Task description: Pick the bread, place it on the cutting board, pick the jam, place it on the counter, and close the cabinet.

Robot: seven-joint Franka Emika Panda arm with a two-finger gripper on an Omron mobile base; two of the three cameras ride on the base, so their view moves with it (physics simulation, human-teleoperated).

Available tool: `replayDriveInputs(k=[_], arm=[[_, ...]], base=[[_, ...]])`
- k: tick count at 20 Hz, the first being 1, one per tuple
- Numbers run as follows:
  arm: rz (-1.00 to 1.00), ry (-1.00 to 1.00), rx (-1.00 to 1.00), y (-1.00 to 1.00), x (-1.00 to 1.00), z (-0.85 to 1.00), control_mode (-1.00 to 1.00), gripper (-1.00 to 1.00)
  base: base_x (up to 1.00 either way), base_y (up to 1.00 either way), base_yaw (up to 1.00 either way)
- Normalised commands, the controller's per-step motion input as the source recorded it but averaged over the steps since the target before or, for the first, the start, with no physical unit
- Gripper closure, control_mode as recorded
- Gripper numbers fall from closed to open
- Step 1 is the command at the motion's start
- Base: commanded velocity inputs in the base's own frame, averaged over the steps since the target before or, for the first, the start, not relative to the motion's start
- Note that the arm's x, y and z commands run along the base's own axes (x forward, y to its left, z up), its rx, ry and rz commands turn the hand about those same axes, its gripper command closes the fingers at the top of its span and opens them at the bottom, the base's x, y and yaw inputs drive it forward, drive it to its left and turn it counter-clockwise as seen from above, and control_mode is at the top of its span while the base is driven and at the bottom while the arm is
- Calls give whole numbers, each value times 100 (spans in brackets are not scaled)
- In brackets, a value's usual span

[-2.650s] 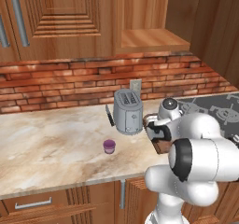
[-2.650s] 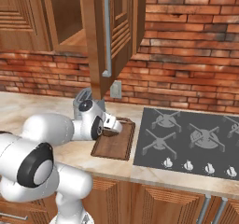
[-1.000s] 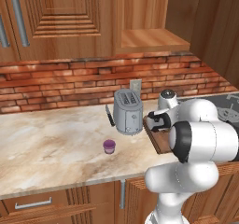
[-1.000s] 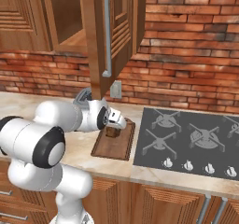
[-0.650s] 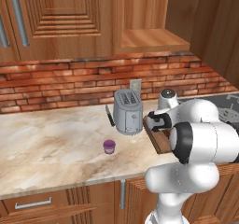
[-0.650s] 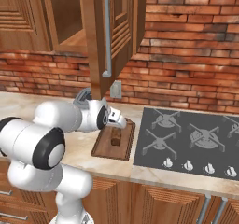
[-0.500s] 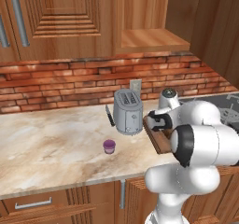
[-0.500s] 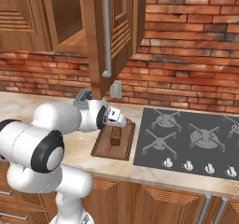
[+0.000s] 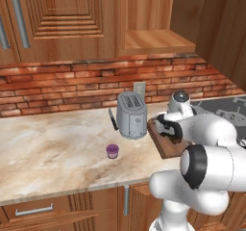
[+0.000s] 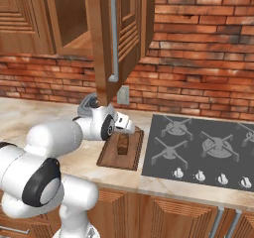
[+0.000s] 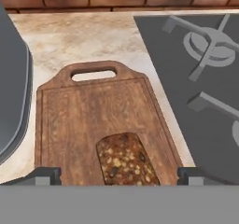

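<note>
Gripper (image 11: 119, 174): fingers spread wide, hanging low over bread (image 11: 125, 159) lying on cutting board (image 11: 70, 125); arm folded, forearm angled down.

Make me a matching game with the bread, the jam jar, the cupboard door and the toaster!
Things:
1. bread
2. jam jar
3. cabinet door
4. toaster

Places or states:
A. swung open
B. standing alone on the counter
C. lying on the cutting board
D. beside the board, by the brick wall

Pairs: 1-C, 2-B, 3-A, 4-D
</note>
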Motion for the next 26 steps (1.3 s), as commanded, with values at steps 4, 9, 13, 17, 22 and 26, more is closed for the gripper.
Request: replayDriveInputs(k=[4, 9, 13, 17, 22, 26], arm=[[2, -11, 0, -7, -30, 15, -100, -100], [4, -11, 0, -4, -35, 12, -100, -100], [5, -10, 0, -2, -46, 16, -100, -100], [2, -6, 0, -14, -24, 22, -100, -100], [2, -6, 0, -10, -23, 18, -100, -100], [1, -5, 0, -8, -19, 22, -100, -100]], base=[[0, 0, 0], [0, 0, 0], [0, 0, 0], [0, 0, 0], [0, 0, 0], [0, 0, 0]])
